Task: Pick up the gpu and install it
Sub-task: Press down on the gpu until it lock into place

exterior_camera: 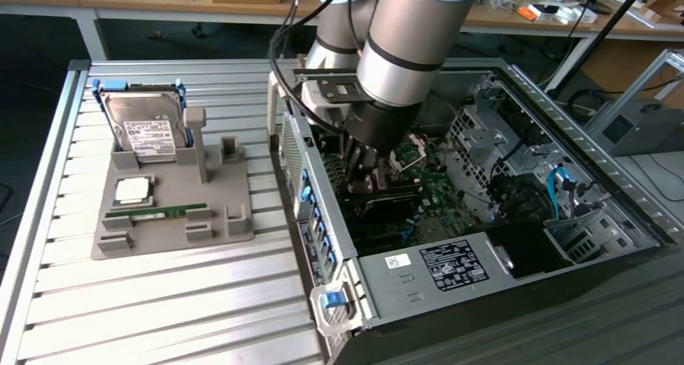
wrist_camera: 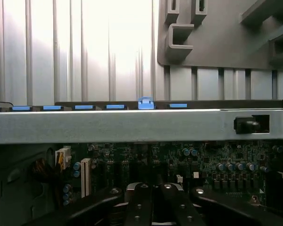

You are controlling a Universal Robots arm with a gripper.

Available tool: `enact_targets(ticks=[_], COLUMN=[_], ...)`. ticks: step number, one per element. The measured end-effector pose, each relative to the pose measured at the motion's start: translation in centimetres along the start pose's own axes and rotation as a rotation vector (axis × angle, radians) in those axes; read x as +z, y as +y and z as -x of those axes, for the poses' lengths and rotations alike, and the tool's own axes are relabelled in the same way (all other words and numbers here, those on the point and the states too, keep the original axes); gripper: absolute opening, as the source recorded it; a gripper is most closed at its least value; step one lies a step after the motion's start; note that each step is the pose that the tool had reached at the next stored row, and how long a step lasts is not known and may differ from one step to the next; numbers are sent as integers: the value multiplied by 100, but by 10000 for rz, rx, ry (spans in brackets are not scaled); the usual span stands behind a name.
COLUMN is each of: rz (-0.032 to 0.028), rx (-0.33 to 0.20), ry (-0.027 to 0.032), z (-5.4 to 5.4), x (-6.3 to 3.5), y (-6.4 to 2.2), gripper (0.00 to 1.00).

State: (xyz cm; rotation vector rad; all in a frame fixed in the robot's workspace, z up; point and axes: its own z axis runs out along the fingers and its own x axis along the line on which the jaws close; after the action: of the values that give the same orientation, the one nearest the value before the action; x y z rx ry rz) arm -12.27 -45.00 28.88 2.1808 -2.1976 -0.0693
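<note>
On the near end of the open computer case (exterior_camera: 320,221), a white sticker (exterior_camera: 457,262) carries print too small to read. Farther in, the gpu (exterior_camera: 398,191), a thin dark card, lies left-to-right over the motherboard (wrist_camera: 203,160). The gripper (exterior_camera: 361,163) is closed just above it; whether it pinches the card cannot be told.

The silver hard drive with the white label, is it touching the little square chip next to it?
Apart. In the exterior view, the silver hard drive with the white label stands in its own slot of the grey holder tray, with bare grey tray between it and the small square processor chip.
</note>
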Motion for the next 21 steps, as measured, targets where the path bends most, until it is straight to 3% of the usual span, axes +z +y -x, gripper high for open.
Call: enact_targets(ticks=[9, 21], rz=[-74, -77], rx=[1, 2], ry=[0, -1], z=[-1, -4], x=[13, 19], y=[229, 290], gripper=[11, 11])
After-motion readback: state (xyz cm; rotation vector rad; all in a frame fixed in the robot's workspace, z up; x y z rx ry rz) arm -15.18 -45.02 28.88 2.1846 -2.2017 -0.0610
